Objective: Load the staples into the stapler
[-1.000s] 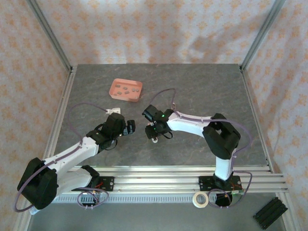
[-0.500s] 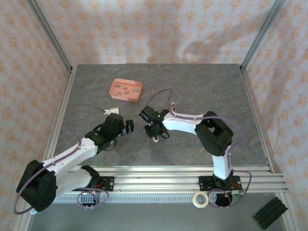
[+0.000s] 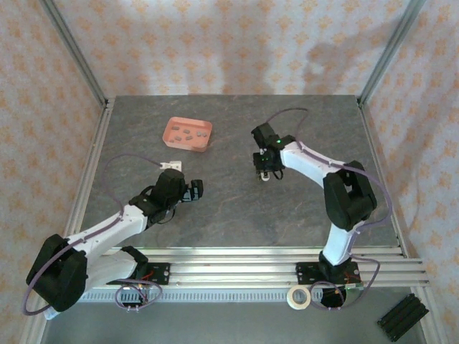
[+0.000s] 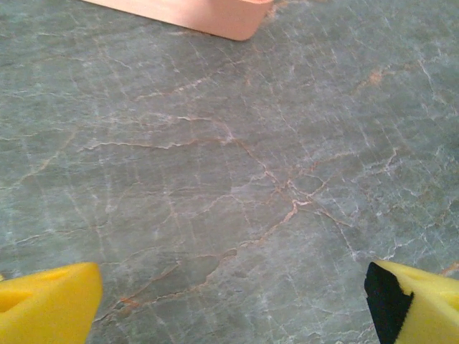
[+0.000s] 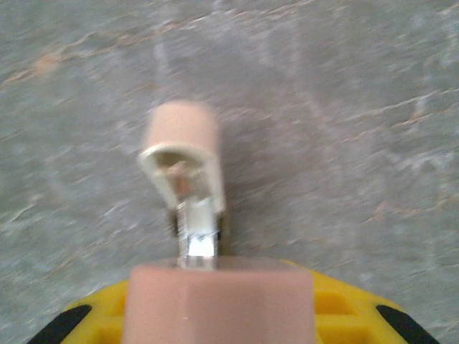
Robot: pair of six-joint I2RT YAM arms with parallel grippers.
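Observation:
The stapler (image 5: 181,147), small, pink and white, hangs open in the right wrist view, with a metal strip between its raised cap and its pink body (image 5: 219,304). My right gripper (image 5: 219,319) is shut on that body, yellow fingers (image 5: 344,304) on both sides. From above, the right gripper (image 3: 266,169) holds the stapler (image 3: 265,178) just right of the table's middle. The staples (image 3: 188,132) are several small grey bits in the salmon-pink tray (image 3: 185,146) at the back left. My left gripper (image 3: 195,190) is open above bare table, its yellow fingertips (image 4: 46,304) wide apart.
A tray corner (image 4: 215,14) shows at the top of the left wrist view. A small white piece (image 3: 171,165) is fixed to the left arm's wrist. Aluminium rails (image 3: 251,261) run along the near edge, with a tape roll (image 3: 298,297) and a black block (image 3: 403,316) beyond them.
The right arm has swung from the table's middle towards the back right, carrying the stapler with it. The left arm has barely moved and stays open.

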